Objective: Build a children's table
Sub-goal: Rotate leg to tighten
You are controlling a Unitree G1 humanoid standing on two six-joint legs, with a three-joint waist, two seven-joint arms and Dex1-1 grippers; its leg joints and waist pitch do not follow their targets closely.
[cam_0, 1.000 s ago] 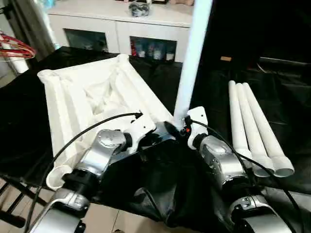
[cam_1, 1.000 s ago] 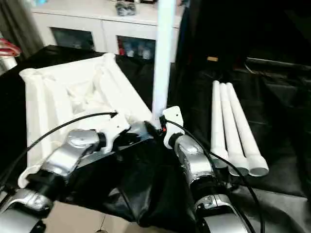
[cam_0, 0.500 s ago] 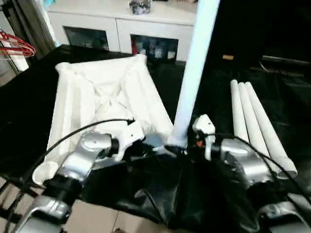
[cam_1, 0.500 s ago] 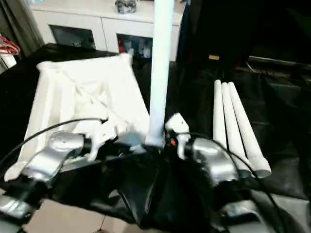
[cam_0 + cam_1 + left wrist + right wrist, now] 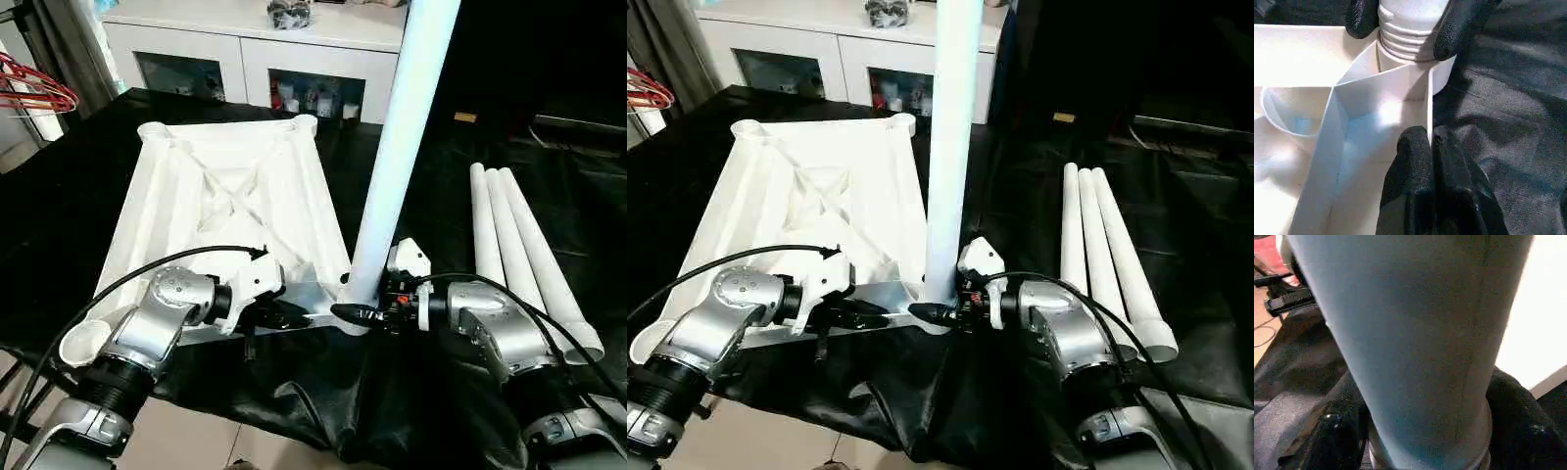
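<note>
The upright leg [image 5: 397,162] is clamped at its threaded base by the right tool [image 5: 1400,27], seated in the tabletop [image 5: 230,196] corner socket. The left tool [image 5: 1427,161] is closed on the tabletop rim wall, just beside that socket. Three spare legs [image 5: 519,245] lie on the black-draped surface [image 5: 59,225] beyond the right tool.

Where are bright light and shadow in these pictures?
Left wrist view: the tabletop glows bright inside, and its wall shadows the black cloth. Right wrist view: the upright leg is shaded against a bright background.
</note>
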